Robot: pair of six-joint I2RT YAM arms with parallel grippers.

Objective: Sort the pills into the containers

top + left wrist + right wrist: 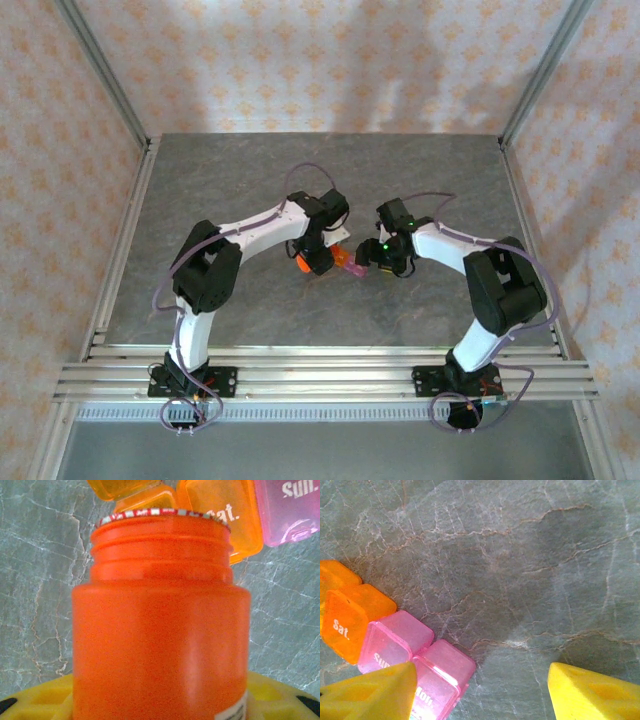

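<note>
My left gripper (318, 260) is shut on an orange pill bottle (160, 630), its yellow fingers (35, 700) showing on either side of the bottle's body. The bottle is uncapped and its mouth points at the containers (225, 515), a strip of orange and pink cells marked Sat. and Sun., lying just beyond it. In the top view the containers (346, 263) lie between the two grippers. My right gripper (482, 680) is open over the table, its left finger overlapping the pink Mon. cell (440, 680). The pills are hidden.
The grey marbled table (420, 190) stretches back to a patterned wall. Aluminium frame rails (320, 375) run along the near edge and the sides. Both arms bend inward and meet at the table's middle.
</note>
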